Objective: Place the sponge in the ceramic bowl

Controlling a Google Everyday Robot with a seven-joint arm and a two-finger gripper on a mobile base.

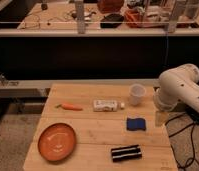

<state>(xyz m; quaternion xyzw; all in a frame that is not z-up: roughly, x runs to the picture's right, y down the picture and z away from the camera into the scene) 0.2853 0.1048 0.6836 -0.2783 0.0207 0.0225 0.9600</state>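
Observation:
The sponge (pixel 136 124) is a small dark blue block lying flat on the wooden table (pixel 93 132), right of centre. The ceramic bowl (pixel 57 142), a wide orange-red dish with pale marks inside, sits at the table's front left and holds nothing. A white arm segment (pixel 179 89) reaches in over the table's right edge, just right of and above the sponge. The gripper itself is in view, along with the arm's rounded links.
A white cup (pixel 137 93) stands at the back right. A white bottle (pixel 107 105) lies on its side mid-table, with a carrot (pixel 70 106) to its left. A black ribbed bar (pixel 126 153) lies near the front edge. Black cables trail on the floor at right.

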